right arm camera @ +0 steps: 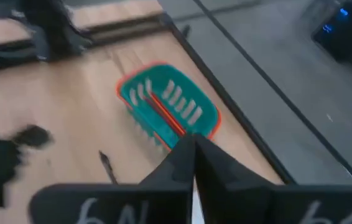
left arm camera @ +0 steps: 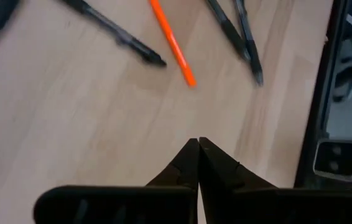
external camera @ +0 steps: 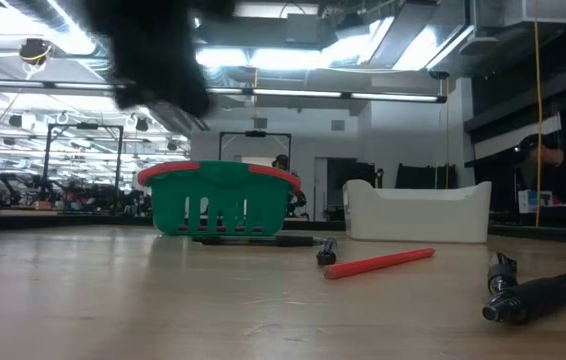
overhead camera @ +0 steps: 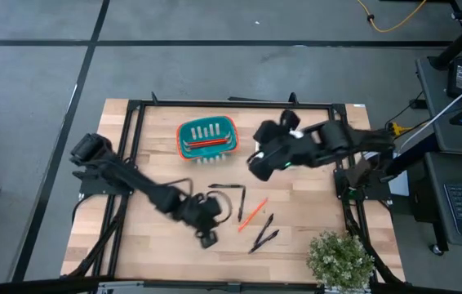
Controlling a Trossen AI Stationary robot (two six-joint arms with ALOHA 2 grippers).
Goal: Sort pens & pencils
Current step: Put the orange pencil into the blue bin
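In the low view an arm (external camera: 153, 60) showed only as a dark blur at the top edge, its gripper lost in the blur. One pen (external camera: 543, 292) ran off the right edge there. The left wrist view cut off the pens (left arm camera: 114, 30) and the pencil (left arm camera: 172, 42) at its top edge — their full lengths were not shown. From above, the pencils (overhead camera: 207, 144) in the basket (overhead camera: 185, 131) merged into one red streak, too small to count. The right wrist view smeared the left arm (right arm camera: 2, 155) — no detail.
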